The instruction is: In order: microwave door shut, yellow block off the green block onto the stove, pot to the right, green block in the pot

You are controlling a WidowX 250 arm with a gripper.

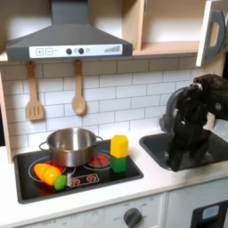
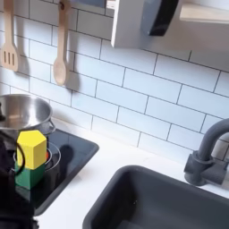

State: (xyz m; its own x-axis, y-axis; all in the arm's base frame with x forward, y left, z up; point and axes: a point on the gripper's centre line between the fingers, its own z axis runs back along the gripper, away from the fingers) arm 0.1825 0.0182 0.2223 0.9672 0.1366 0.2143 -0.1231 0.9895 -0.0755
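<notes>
Microwave door (image 1: 212,34) ajar at first exterior view's upper right; tool (image 1: 189,134) low over sink (image 1: 160,147), finger state I cannot tell. I judge: raise arm, push door flat near handle. Yellow block (image 1: 119,145) atop green block (image 1: 119,164) on stove (image 1: 31,183).

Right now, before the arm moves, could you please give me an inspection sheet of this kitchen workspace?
Surface: black stove with grey sink beside it.
Job's things: yellow block stacked on green block, on the stove; pot on a burner beside them; microwave door looks swung open.
Clutter: toy food on the stove front.
Claw: over the sink, opening unclear.
Cables: black one looping near the claw.
Surroundings: tiled wall, range hood, hanging wooden spoon, spatula.
</notes>
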